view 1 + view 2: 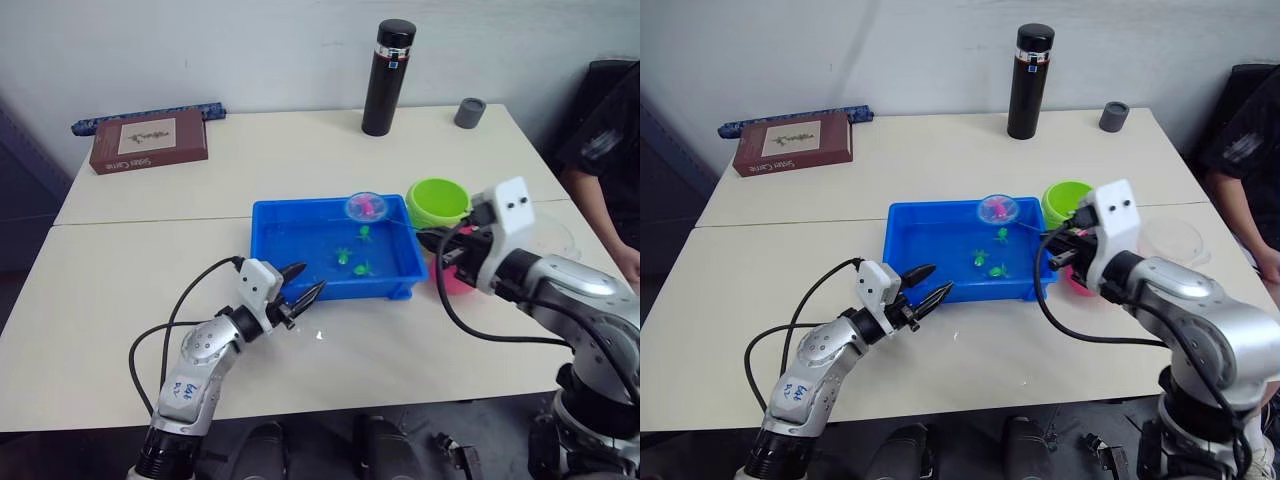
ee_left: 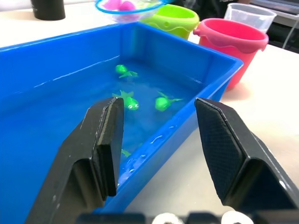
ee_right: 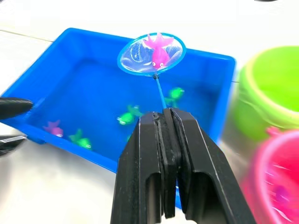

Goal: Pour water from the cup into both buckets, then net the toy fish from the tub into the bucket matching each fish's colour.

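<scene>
The tub (image 1: 300, 222) is a flat blue tray with water in it, sitting in the middle of the table. Three little green fish (image 2: 127, 100) float near its right end, and a fourth and a pink fish (image 3: 53, 127) lie by the near wall. Another pink fish (image 3: 158, 50) sits in a small round net (image 3: 150, 54) held above the tub. The green bucket (image 1: 438, 200) and pink bucket (image 2: 232, 43) stand upright just right of the tub. The clear cup (image 1: 1173, 241) stands beside the pink bucket.

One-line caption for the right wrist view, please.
Right claw shut on net, lifting a pink fish above the blue tub.
</scene>
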`<state>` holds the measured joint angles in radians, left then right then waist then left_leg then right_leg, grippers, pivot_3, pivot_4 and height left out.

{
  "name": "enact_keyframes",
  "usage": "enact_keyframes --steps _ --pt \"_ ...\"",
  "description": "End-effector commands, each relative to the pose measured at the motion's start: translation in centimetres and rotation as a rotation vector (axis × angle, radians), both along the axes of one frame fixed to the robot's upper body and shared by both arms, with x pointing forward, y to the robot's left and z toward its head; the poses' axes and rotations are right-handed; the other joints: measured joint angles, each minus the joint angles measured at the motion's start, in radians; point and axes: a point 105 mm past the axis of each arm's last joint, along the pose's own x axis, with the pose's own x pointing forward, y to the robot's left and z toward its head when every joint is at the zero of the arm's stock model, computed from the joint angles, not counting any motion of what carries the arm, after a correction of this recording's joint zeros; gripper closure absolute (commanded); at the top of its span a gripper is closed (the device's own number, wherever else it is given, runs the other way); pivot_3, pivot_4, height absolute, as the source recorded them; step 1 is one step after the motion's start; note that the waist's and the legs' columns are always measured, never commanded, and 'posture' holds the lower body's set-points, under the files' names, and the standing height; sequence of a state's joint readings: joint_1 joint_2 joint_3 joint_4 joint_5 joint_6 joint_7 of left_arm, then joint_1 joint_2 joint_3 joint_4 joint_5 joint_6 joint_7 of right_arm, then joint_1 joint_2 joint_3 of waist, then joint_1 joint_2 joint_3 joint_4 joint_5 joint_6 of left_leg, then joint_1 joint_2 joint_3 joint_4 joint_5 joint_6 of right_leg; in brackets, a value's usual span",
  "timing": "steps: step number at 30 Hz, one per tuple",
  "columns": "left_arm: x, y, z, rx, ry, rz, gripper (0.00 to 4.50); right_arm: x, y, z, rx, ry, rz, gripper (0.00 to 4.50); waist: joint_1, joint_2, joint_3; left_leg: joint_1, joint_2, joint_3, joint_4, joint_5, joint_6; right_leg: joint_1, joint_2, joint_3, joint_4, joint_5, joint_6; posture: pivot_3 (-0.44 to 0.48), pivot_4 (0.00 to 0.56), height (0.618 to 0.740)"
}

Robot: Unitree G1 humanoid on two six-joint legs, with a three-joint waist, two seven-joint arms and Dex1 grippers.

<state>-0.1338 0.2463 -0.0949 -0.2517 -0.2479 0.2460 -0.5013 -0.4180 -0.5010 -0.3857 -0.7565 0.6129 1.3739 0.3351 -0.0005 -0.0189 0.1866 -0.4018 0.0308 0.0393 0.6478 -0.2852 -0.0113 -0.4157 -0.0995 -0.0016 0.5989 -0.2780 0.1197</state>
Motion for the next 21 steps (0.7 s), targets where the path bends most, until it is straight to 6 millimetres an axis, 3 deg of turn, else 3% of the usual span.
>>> enact_keyframes --steps 1,5,9,21 --pt "-0.2 -0.4 0.6 -0.011 -0.028 -0.036 1.83 -1.4 -1.3 2.1 -0.041 -0.145 -0.064 4.50 0.000 0.000 0.000 -0.001 0.000 0.000 0.000 0.000 0.000 0.000 0.000 -0.001 0.000 0.000 0.000 0.000 0.150 0.740" --pt "0.0 -0.7 0.6 -0.008 -0.025 -0.065 1.83 -2.9 -3.4 2.5 -0.103 -0.220 -0.167 4.50 0.000 0.000 0.000 -0.001 0.000 0.001 0.001 0.000 0.000 0.001 0.001 -0.001 -0.001 0.001 0.001 0.000 0.150 0.740" --pt "0.1 -1.0 0.6 -0.005 -0.024 -0.089 1.83 -4.0 -4.3 2.2 -0.159 -0.247 -0.212 4.50 0.002 0.000 0.000 -0.001 0.000 0.001 0.001 0.000 0.000 0.002 0.001 -0.004 -0.001 0.000 0.001 0.000 0.150 0.740" --pt "0.4 -1.5 0.6 0.006 -0.021 -0.149 1.83 -7.1 -7.1 -0.4 -0.342 -0.263 -0.328 4.50 0.003 0.000 0.000 -0.001 -0.001 0.000 0.003 0.001 0.001 0.004 0.002 -0.004 -0.002 0.001 0.001 0.000 0.150 0.740"
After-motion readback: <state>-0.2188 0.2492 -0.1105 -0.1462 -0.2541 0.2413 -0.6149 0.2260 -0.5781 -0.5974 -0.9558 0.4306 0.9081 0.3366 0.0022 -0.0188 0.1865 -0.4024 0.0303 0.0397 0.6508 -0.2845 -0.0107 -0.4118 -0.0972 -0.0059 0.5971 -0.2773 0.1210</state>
